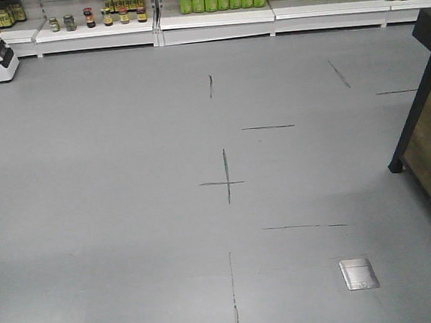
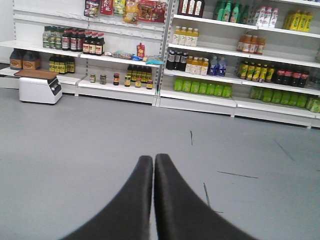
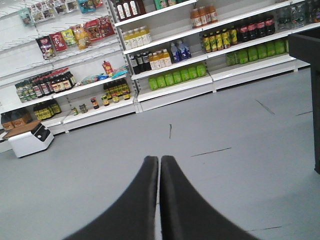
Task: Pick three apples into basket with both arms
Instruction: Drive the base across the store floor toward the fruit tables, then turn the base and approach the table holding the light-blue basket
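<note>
Since none of the three views catches an apple or the basket, we can't place either one relative to the jaws.

Left jaws: closed. Two dark curved fingers (image 2: 135, 200) meet tip to tip with nothing between them, out over the bare grey floor (image 2: 75, 145).

Right jaws: also closed and empty, with only a hairline seam between the fingers (image 3: 180, 200). That view is tilted.

Ahead of the left jaws:
- The store shelving (image 2: 165, 55) runs across the far side of the floor, well apart from the tips.
- A row of green bottles (image 2: 202, 87) sits on a low shelf, ahead and a bit right of the tips.
- Small jars (image 2: 116, 78) are ahead and to the left.
- A white box with a brown top (image 2: 39, 86) sits far left, on the floor against the shelving.
- Thin dark scuff lines (image 2: 206, 194) mark the floor just right of the tips.

Ahead of the right jaws:
- The green bottles are roughly straight ahead of the tips, and the white box is off to the left.
- A dark-framed stand (image 3: 312, 90) cuts in at the far right edge.

The front view shows neither set of jaws. We see floor with a drawn cross mark (image 1: 226, 182), a small metal floor plate (image 1: 359, 273) and the stand's wooden side panel on the right.
</note>
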Motion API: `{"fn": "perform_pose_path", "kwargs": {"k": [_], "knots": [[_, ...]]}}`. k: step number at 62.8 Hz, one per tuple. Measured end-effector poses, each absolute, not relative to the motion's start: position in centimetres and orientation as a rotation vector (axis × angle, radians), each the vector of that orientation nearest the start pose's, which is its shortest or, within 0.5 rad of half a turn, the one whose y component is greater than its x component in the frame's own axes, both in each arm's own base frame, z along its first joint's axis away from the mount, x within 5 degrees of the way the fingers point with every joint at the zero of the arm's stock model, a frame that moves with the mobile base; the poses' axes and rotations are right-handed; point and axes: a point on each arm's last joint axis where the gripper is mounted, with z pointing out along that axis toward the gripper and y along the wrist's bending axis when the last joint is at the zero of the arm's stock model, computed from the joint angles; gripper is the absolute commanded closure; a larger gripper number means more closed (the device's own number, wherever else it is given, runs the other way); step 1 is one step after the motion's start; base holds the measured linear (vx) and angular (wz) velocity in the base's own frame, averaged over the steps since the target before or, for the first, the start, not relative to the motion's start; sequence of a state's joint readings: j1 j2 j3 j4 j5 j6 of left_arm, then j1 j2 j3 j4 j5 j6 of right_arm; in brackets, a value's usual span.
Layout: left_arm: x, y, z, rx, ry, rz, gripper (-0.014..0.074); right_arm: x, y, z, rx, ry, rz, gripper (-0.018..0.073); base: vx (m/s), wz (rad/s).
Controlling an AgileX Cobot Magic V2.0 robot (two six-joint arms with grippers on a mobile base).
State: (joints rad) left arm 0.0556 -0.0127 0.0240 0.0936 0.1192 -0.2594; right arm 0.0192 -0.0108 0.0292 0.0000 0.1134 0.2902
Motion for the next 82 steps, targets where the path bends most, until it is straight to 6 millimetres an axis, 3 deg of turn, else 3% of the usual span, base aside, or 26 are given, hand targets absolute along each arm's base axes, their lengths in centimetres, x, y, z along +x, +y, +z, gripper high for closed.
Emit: {"fn": "perform_pose_path", "kwargs": {"k": [41, 82], "knots": [[5.63, 0.42, 19.5, -0.187, 1.603, -0.077, 0.0603, 5.67, 0.11, 19.36, 0.219, 1.606, 0.239, 0.0564, 0.17, -0.27], [5.63, 0.42, 19.5, -0.187, 1.603, -0.077, 0.0603, 5.67, 0.11, 19.36, 0.219, 1.606, 0.239, 0.0564, 0.14, -0.55]]}}
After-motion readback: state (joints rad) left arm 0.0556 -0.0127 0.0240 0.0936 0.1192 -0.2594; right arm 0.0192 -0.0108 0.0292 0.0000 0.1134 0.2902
